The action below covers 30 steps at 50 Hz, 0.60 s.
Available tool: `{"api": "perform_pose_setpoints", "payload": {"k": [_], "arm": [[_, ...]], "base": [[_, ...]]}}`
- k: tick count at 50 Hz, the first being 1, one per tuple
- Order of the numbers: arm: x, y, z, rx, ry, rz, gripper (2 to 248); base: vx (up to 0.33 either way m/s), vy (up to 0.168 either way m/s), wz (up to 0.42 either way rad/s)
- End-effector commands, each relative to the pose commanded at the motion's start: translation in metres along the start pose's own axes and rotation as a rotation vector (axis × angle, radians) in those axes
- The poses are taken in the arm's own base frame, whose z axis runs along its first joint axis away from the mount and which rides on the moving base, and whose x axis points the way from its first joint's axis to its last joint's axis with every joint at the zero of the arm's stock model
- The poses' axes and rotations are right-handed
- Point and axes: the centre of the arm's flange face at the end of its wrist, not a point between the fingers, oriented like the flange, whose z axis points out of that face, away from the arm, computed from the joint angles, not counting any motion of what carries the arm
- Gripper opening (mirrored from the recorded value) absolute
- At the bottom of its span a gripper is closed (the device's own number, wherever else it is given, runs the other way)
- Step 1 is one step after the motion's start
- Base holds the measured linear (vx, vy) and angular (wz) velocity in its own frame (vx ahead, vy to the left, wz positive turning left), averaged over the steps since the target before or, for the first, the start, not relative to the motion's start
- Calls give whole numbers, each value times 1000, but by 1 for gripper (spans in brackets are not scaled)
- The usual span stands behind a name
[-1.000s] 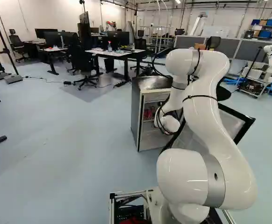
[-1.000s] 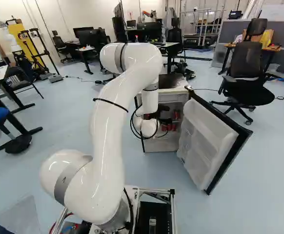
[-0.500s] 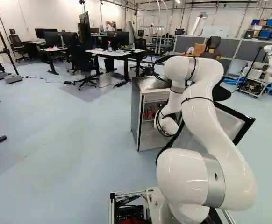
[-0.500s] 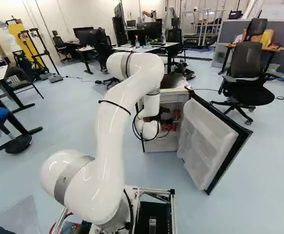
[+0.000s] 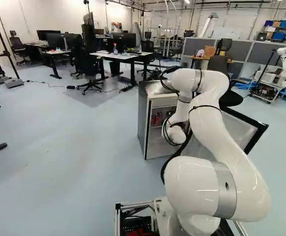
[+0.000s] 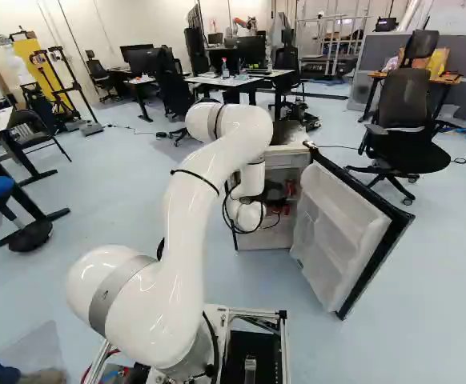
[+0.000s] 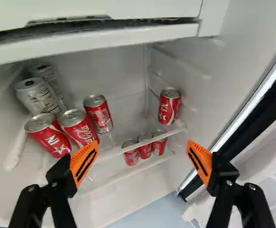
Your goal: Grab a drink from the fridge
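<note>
My arm (image 6: 189, 216) has dipped at its upper bend since the earlier frames, while the fridge (image 5: 143, 118) stays put with its door (image 6: 337, 232) open. I've got the gripper (image 6: 275, 192) spread wide, and the cans (image 7: 170, 106), mostly red, stand on the fridge's shelves ahead of it, untouched.

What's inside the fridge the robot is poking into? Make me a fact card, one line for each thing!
Fridge: door wide open
Top shelf: four red cans, two silver cans
Can standing by itself: the red one near the side wall, on the door's side
Shelf below: three red cans in a row
Robot's fingers: spread apart, holding nothing
Drink grabbed: not yet
</note>
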Motion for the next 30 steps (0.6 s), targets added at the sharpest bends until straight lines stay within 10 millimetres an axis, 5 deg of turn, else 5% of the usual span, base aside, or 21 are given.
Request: {"api": "perform_pose_setpoints", "payload": {"k": [30], "arm": [[-26, 2, 47, -82, 39, 27, 247]], "base": [[0, 0, 0]]}}
